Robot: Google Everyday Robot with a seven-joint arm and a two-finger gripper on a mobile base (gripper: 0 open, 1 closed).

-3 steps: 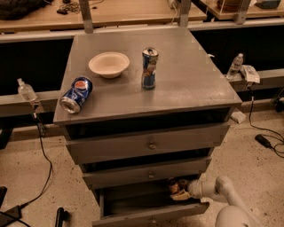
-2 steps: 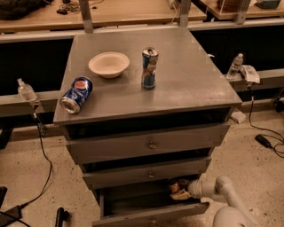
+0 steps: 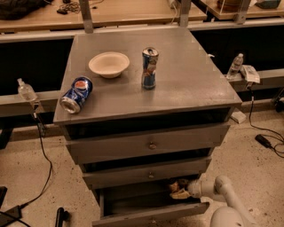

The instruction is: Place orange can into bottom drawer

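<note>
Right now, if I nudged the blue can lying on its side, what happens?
Lying on its side by the cabinet top's corner, the blue can would probably roll, maybe off the edge. A small drink can, it's likely light. The gripper is in the bottom drawer.

Speckled floor (image 3: pixel 22 173), wooden desks (image 3: pixel 133 11) behind

My glossy white plastic tool (image 3: pixel 183 191) sits at five o'clock in the matt grey metal bottom drawer (image 3: pixel 151 217), by the shiny orange can (image 3: pixel 175 185). The surface (image 3: pixel 191 84) is smooth, dull metal.
</note>
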